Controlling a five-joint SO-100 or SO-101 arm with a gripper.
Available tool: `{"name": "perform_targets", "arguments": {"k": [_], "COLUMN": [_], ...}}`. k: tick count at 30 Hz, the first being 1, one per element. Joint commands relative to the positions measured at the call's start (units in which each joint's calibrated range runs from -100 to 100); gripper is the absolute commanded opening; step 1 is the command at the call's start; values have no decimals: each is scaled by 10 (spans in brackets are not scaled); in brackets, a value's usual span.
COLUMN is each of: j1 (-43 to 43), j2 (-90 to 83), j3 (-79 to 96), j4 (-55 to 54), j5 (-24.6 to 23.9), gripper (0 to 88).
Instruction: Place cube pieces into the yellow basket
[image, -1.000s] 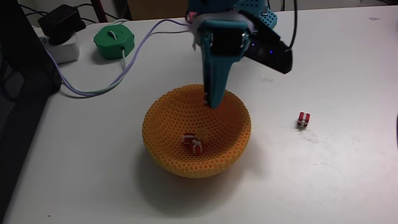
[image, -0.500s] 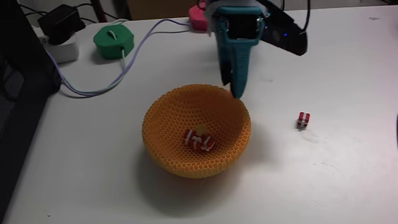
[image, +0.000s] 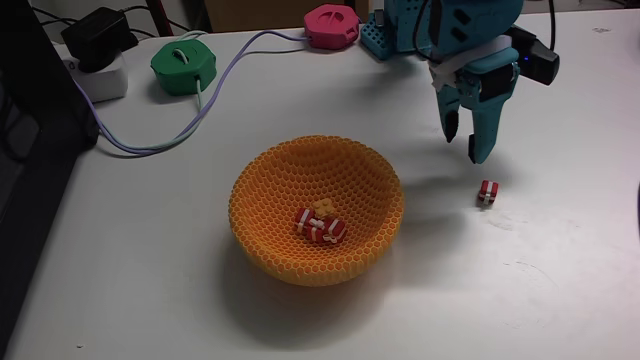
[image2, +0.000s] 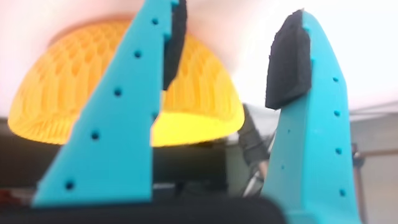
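The teal plastic jaws (image: 471, 148) have swung right from over the big yellow honeycomb-mesh basket (image: 262, 200), open and empty, so the little red-and-white striped cube (image: 487, 192) just below on the white counter (image: 150, 280) looks next.

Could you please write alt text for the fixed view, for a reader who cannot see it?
A teal robot gripper hangs open and empty above a white table, just up and left of one red-and-white striped cube. Left of it, a yellow honeycomb-mesh basket holds several small cubes. Green and pink round devices with cables sit at the far edge.
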Motion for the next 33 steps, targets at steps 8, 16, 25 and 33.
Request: {"name": "perform_targets", "arguments": {"k": [8, 16, 25, 33], "j1": [-22, -77, -77, -44], "j2": [0, 27, 85, 125], "j3": [4, 8, -4, -37], "j4": [-28, -78, -128, -146], "j5": [5, -9, -2, 13], "gripper": [226, 227, 228, 225]}}
